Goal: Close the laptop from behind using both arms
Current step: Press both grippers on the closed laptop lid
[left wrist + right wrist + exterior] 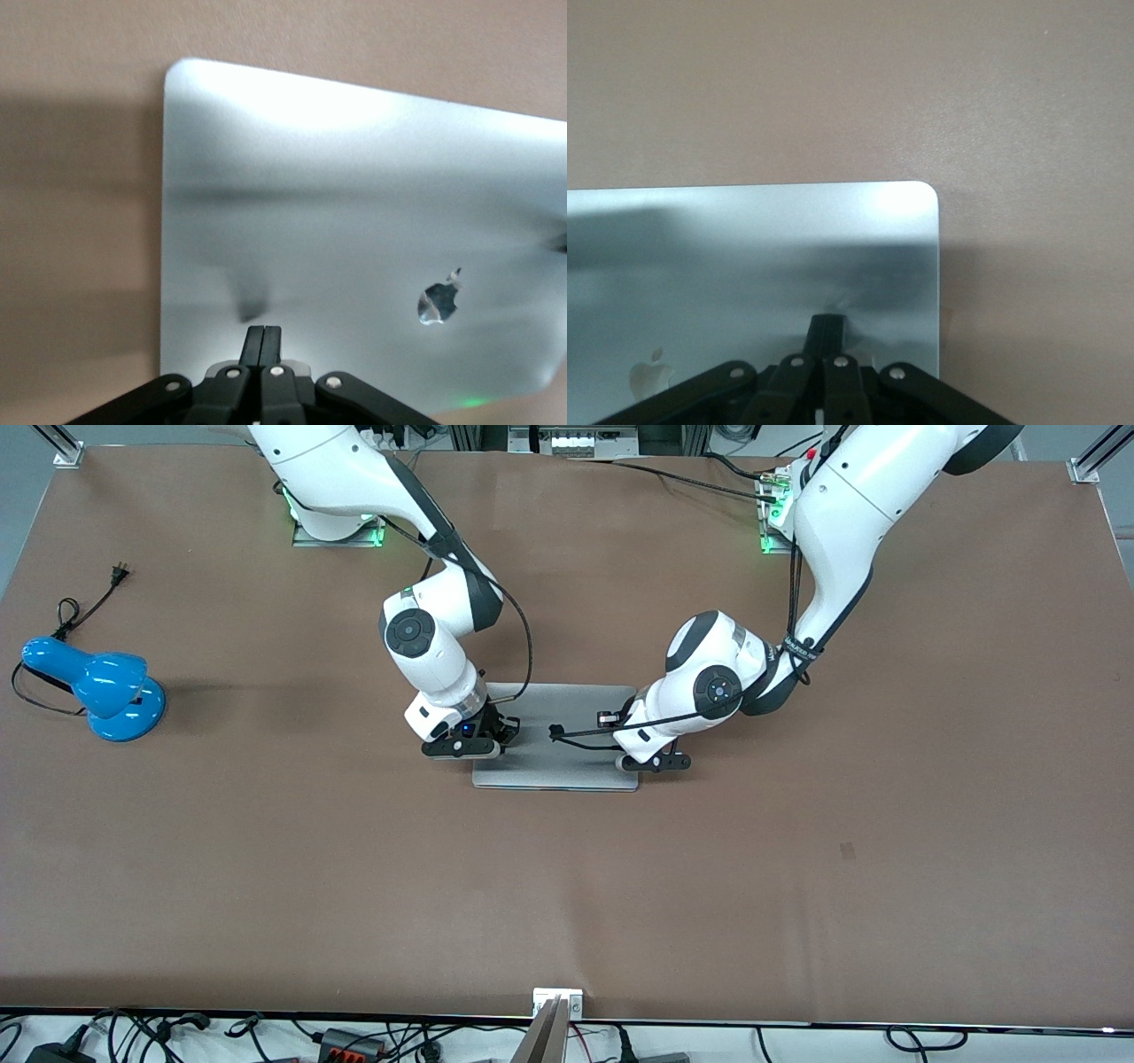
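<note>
Nearest the front camera we find the laptop (567,766), lying flat on the brown tabletop (567,895) with its lid fully down. We see it midway between the two arm bases, well apart from every tabletop edge. Its grey-silver lid faces up, and both wrist views show the apple logo (438,301) on that lid.

We locate the right gripper (483,737) over the lid at the corner region toward the right arm's end of the tabletop. Its jaws are closed together with nothing between them. In the right wrist view the joined fingertips (827,329) point down at the lid surface near a rounded corner; we cannot tell whether they touch it.

We locate the left gripper (645,755) over the lid at the edge toward the left arm's end of the tabletop. Its jaws are likewise closed and hold nothing. In the left wrist view the fingertips (263,338) sit just above their own dark shadow on the lid; contact cannot be confirmed.

We also note a blue desk lamp (102,686) with a loose black cord (84,607), standing well apart from the laptop toward the right arm's end of the tabletop.
</note>
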